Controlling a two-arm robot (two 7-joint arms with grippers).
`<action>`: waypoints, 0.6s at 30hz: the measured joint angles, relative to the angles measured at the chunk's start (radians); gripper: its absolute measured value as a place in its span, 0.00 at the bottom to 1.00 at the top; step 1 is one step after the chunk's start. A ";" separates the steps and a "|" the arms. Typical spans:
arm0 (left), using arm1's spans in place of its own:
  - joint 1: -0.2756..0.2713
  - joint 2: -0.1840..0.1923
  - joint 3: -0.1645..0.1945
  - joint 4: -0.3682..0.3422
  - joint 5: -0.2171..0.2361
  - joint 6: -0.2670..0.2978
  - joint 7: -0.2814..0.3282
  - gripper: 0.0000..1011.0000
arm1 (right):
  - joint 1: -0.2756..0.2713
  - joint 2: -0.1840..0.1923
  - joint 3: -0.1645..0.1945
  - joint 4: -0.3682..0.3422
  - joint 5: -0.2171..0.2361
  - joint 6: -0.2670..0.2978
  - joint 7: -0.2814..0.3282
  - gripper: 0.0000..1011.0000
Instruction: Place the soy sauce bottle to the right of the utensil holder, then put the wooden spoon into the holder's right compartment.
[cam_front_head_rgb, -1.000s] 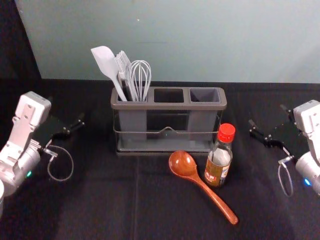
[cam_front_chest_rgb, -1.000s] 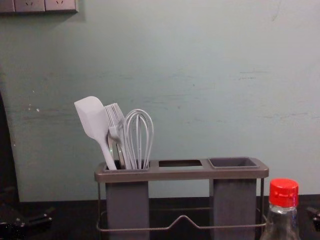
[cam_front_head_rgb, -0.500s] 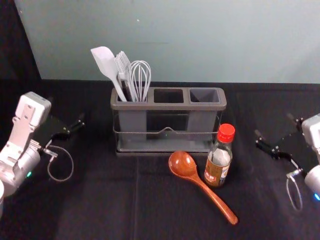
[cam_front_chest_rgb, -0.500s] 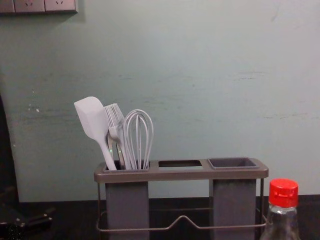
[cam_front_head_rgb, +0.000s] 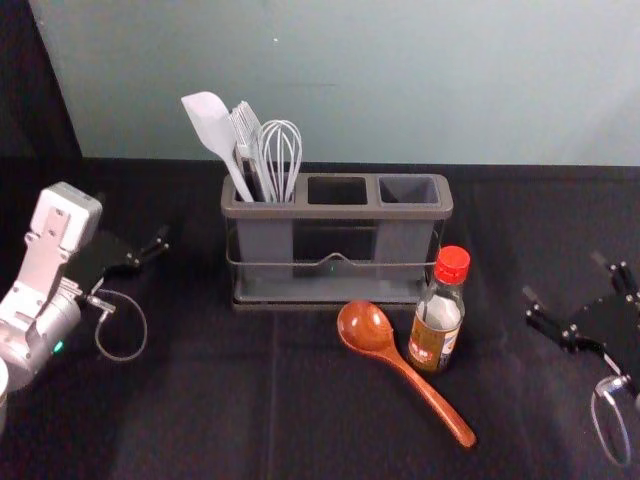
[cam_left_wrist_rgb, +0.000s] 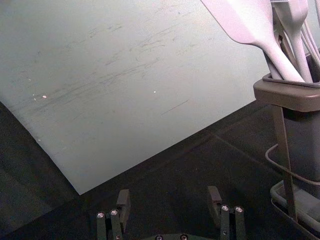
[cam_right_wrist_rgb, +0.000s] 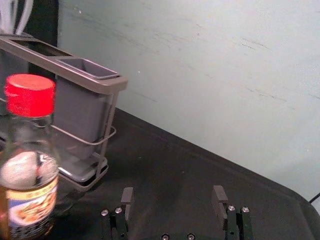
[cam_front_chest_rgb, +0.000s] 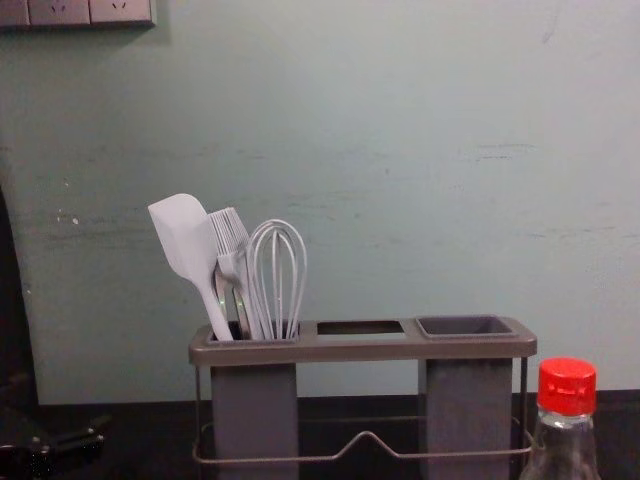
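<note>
Black right claw (cam_right_wrist_rgb: 172, 192) is gaping wide, empty, over the black-covered table (cam_front_head_rgb: 250, 410), the black left claw (cam_left_wrist_rgb: 168, 192) likewise. Red-capped glass soy sauce bottle (cam_front_head_rgb: 437, 325) and glossy reddish-brown wooden spoon (cam_front_head_rgb: 365, 328) are lingering before the grey utensil holder (cam_front_head_rgb: 265, 245); both placements are awaiting completion.

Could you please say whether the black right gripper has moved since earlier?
Yes; in the head view, the black right gripper sits farther right of the red-capped glass bottle.

The gray holder (cam_front_head_rgb: 337, 289) stood up. Near its five o'clock, the red-capped bottle (cam_front_head_rgb: 437, 325) stood and the brown spoon (cam_front_head_rgb: 365, 328) (so shiny!) lay.
</note>
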 joint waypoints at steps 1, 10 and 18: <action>0.000 0.000 0.000 0.000 0.000 0.000 0.000 0.99 | -0.012 0.003 0.005 -0.008 0.002 -0.003 0.000 0.99; 0.000 0.000 0.000 0.000 0.000 0.000 0.000 0.99 | -0.110 0.018 0.040 -0.078 0.021 -0.031 0.026 0.99; 0.000 0.000 0.000 0.000 0.000 0.000 0.000 0.99 | -0.155 0.008 0.040 -0.113 0.054 -0.063 0.093 0.99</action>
